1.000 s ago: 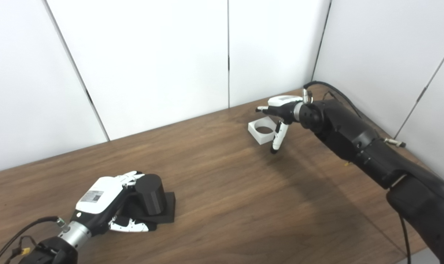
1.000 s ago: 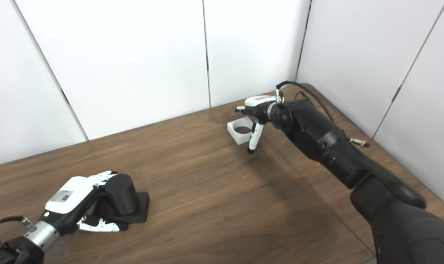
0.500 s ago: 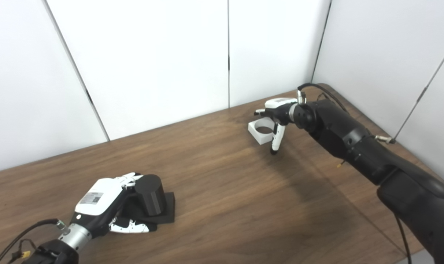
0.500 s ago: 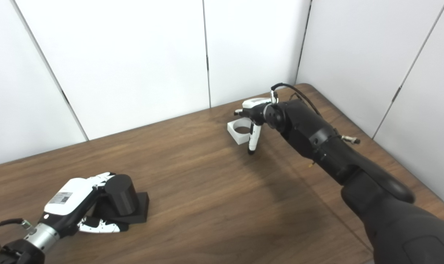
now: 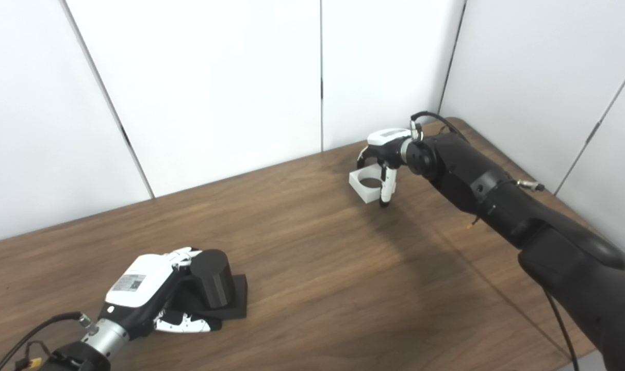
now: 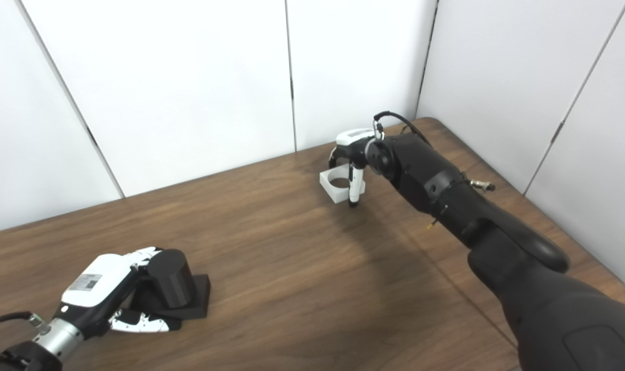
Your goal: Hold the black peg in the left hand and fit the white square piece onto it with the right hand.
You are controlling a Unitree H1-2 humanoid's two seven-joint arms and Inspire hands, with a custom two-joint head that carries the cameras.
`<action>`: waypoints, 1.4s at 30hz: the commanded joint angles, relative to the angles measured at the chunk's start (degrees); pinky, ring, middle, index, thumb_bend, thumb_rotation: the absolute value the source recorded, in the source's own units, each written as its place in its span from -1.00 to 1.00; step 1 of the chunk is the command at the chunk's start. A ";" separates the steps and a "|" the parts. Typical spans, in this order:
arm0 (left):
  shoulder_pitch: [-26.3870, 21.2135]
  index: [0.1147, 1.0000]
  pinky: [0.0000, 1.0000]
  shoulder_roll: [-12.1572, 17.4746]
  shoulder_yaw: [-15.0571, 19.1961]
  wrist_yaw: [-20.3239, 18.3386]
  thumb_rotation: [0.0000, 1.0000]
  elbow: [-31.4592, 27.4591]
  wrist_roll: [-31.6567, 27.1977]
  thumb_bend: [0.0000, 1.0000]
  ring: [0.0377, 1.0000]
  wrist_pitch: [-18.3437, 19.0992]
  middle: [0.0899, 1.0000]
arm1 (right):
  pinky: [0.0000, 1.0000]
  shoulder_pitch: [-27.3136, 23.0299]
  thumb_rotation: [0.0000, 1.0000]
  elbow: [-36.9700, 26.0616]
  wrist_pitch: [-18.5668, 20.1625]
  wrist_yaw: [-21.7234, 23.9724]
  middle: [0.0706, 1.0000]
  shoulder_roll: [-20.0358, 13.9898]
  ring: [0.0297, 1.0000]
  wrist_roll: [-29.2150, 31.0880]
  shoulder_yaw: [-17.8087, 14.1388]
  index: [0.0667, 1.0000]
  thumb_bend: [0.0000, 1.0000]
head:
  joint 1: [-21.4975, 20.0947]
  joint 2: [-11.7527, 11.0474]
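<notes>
The black peg (image 5: 212, 278), a short cylinder on a square black base, rests on the wooden table (image 5: 317, 268) at the near left. My left hand (image 5: 140, 287) is wrapped round it, with fingers against the far side of the cylinder and the thumb (image 5: 183, 324) along the front of the base. The white square piece (image 5: 365, 187), with its round hole facing up, lies flat at the far right. My right hand (image 5: 383, 154) hovers over it. Its fingers curl down behind the far edge and the thumb (image 5: 384, 190) points down at the near right corner. The piece still sits on the table.
White wall panels (image 5: 214, 77) close off the back and right side of the table. The table's rounded far right corner (image 5: 459, 122) lies just behind my right arm (image 5: 498, 201). A cable (image 5: 29, 330) trails from my left wrist.
My right hand has moved up and over the white piece, and its fingers have curled down from outstretched to straddle it. My left hand and the peg have shifted slightly nearer.
</notes>
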 commanded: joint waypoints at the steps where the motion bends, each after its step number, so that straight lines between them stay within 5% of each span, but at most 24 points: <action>1: 4.37 -0.15 0.64 2.38 -3.30 -8.48 -0.87 0.80 3.48 0.05 0.77 0.18 0.67 | 0.54 -1.91 -0.73 0.92 -1.22 -0.33 0.79 -0.78 0.79 -0.45 0.14 0.32 0.51 | -0.01 0.24; 3: 4.44 -0.15 0.64 2.40 -3.21 -8.61 -0.87 0.55 3.30 0.05 0.77 0.30 0.66 | 0.51 -1.71 -0.72 1.22 -2.03 -1.66 0.72 -0.93 0.73 -0.17 -0.03 0.00 0.14 | -0.01 0.24; 5: 4.41 -0.15 0.63 2.42 -3.24 -8.74 -0.87 0.42 3.35 0.05 0.76 0.38 0.66 | 0.50 -1.46 -0.72 1.22 -2.57 -2.64 0.68 -1.14 0.70 -0.06 -0.11 -0.07 0.07 | -0.01 0.24; 22: 4.27 -0.15 0.61 2.79 -2.41 -10.33 -0.87 -0.88 3.15 0.05 0.78 1.10 0.66 | 0.30 1.84 -0.75 -0.43 -10.82 -13.66 0.44 -2.94 0.50 -0.84 -1.85 -0.11 0.05 | 0.50 1.84; 42: 3.18 -0.15 0.74 -0.71 -2.73 -12.15 -0.86 0.36 4.21 0.05 0.84 5.75 0.75 | 0.40 4.87 -0.75 -13.38 -17.10 -13.84 0.42 -4.29 0.51 4.52 -8.53 -0.11 0.05 | 19.15 6.42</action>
